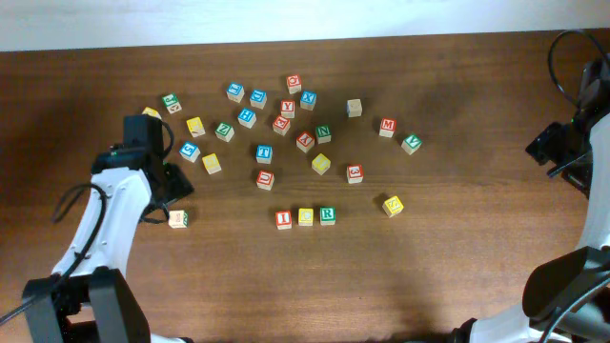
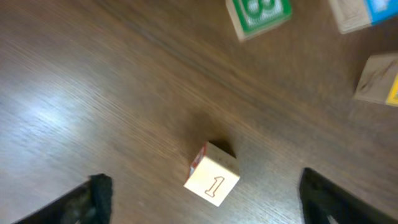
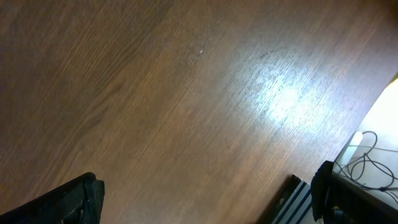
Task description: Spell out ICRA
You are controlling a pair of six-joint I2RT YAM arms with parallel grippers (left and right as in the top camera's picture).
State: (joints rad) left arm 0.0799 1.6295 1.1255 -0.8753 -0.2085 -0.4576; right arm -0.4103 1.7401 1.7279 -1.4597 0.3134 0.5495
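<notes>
Neatly, three wooden cubes (image 1: 305,216) line the grained table (image 1: 457,267).

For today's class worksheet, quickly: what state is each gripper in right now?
Left gripper: open, empty; a cube marked 1 lies untouched beneath it.
Right gripper: open, holding nothing.

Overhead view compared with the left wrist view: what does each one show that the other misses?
Only the overhead view shows the row of three blocks reading I, C, R, the scatter of blocks behind it, and the right arm. Only the left wrist view shows an outlined figure like a 1 on the pale block, with the left hand open, one finger on each side, not touching it. Both show that same block and the wooden table.
</notes>
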